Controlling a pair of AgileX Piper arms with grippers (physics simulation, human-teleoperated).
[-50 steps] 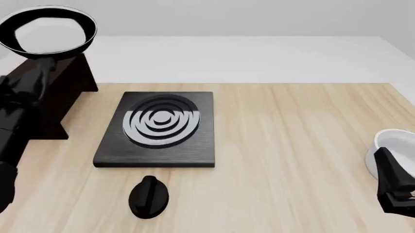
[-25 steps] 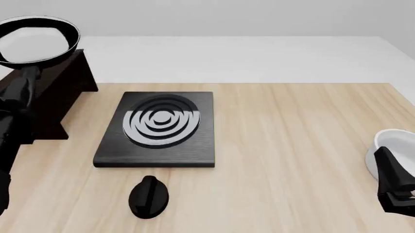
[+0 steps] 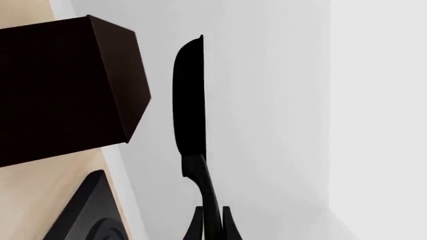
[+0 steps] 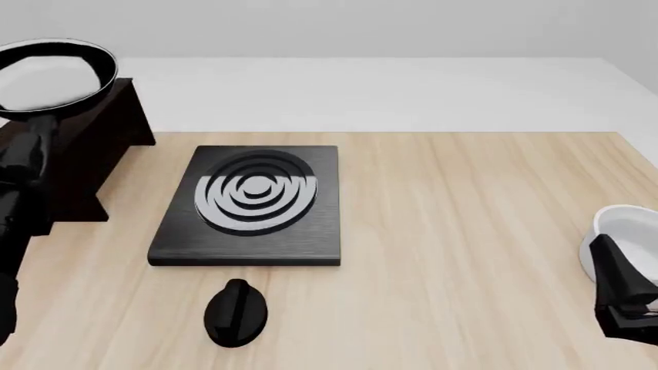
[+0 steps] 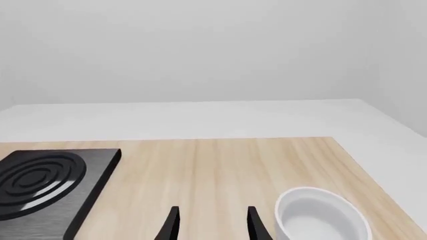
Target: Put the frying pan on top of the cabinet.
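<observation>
My left hand (image 3: 212, 222) grips the pan (image 4: 46, 71) by its handle, the bowl of it held in the air just above the cabinet (image 4: 98, 150), apparently not resting on it. Next: level the pan, centre it over the flat top, lower slowly until seated, then release. My right hand (image 5: 211, 220) sits open and idle beside the white bowl (image 5: 321, 216) on the desk (image 4: 463, 231).
</observation>
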